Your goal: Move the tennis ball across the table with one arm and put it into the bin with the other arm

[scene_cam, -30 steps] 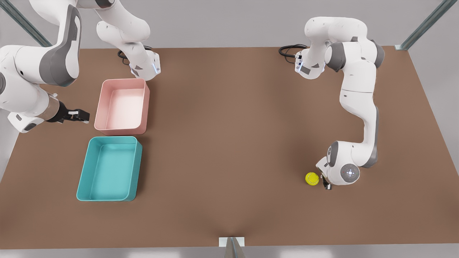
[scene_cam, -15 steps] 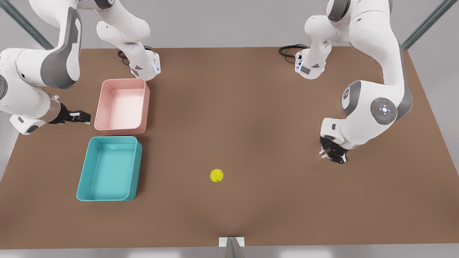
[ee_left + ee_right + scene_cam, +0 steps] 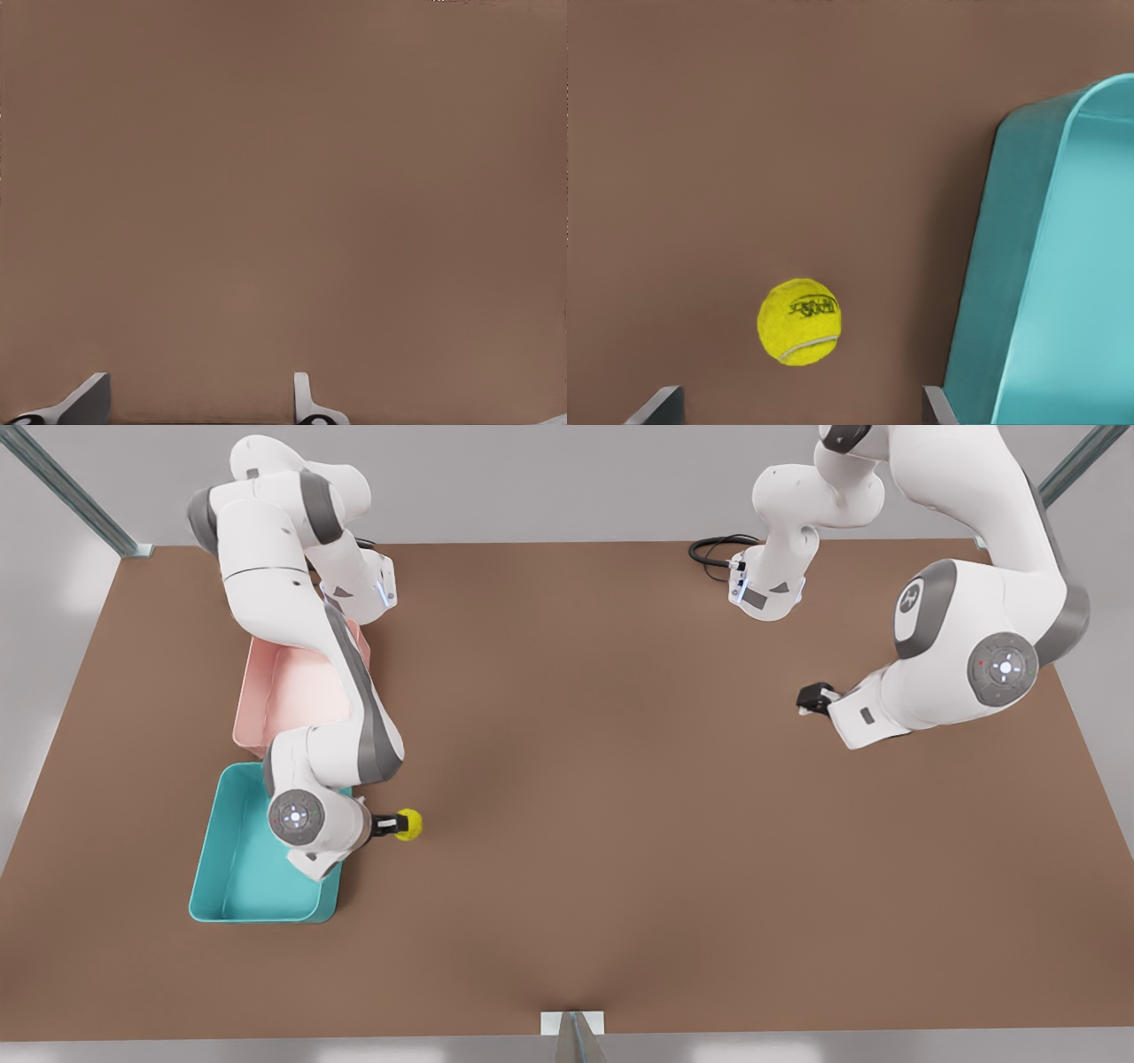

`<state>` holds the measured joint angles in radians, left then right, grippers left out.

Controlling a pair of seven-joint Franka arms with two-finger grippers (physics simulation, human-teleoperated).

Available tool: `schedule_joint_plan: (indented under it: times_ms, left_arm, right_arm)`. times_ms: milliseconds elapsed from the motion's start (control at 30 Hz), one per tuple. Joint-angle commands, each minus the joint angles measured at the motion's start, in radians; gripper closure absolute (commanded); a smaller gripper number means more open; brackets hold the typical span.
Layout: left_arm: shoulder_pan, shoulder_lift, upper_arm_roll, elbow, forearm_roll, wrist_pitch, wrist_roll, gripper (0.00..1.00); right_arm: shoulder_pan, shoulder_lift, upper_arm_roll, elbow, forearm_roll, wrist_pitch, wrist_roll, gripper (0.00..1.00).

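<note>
Here my right gripper [image 3: 394, 825] is spread, the tennis ball [image 3: 408, 825] at its fingertips on the table [image 3: 620, 779] — the bin [image 3: 208, 886] beside it, pink tray [image 3: 266, 717] beyond. My left gripper [image 3: 808, 698] waits, spread, well apart.

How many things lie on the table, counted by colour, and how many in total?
Yellow-green: 1, the tennis ball
Teal: 1, the bin
Pink: 1, the pink tray
Total: 3 things on the table
</note>
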<state>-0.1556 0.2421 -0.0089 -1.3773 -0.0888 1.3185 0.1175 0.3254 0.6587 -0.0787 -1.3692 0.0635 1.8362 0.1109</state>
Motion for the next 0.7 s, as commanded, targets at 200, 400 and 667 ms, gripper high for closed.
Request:
schedule_joint_plan:
  times_ms: [200, 400, 667]
  left_arm:
    - [0.01, 0.005, 0.001, -0.002, 0.001, -0.036, -0.564, 0.0]
    - [0.016, 0.005, 0.0, -0.005, 0.001, -0.036, -0.564, 0.0]
    - [0.021, 0.014, 0.001, -0.005, 0.004, -0.03, -0.562, 0.0]
  right_arm:
    - [0.02, -0.063, 0.0, -0.238, 0.006, 0.42, 0.308, 0.0]
    - [0.014, -0.057, -0.003, -0.292, -0.004, 0.497, 0.303, 0.0]
    - [0.014, -0.136, -0.003, -0.482, -0.007, 0.543, 0.291, 0.0]
